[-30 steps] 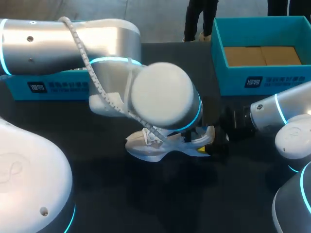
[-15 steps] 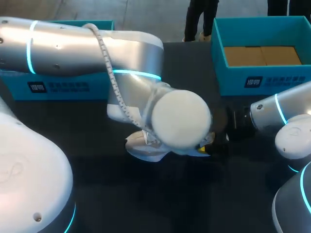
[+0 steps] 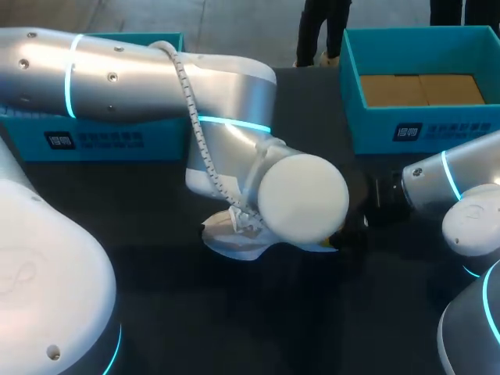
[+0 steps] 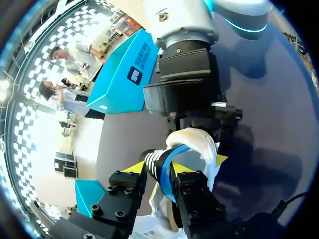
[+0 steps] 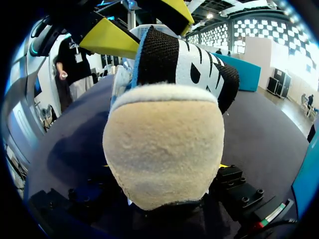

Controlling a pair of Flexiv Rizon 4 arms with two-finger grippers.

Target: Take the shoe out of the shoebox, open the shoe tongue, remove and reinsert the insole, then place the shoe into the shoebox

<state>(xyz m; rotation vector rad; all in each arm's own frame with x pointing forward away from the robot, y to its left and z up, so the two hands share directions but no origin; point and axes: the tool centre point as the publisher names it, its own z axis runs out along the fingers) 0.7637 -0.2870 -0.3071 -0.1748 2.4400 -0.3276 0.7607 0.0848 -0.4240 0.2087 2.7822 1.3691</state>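
Observation:
A white shoe (image 3: 229, 239) lies on the dark table, its heel toward my right arm. My right gripper (image 5: 163, 168) is shut on the beige heel (image 5: 164, 149), one finger on each side. A black insole (image 5: 185, 59) with white print and a blue edge stands up out of the shoe's opening. My left gripper (image 4: 158, 167) comes down from above and is shut on this insole (image 4: 155, 158), a yellow tip pressed to each face. In the head view my left wrist (image 3: 301, 199) hides its fingers and the shoe's back half.
The open teal shoebox (image 3: 391, 129) with a brown floor stands at the back right. A second teal box part (image 3: 94, 141) lies at the back left, behind my left arm. The same teal shoebox (image 4: 119, 74) shows beyond my right arm in the left wrist view.
My left arm has swung right and settled over the shoe's heel end, and its fingers have drawn closer together. The right arm and the shoe have stayed put.

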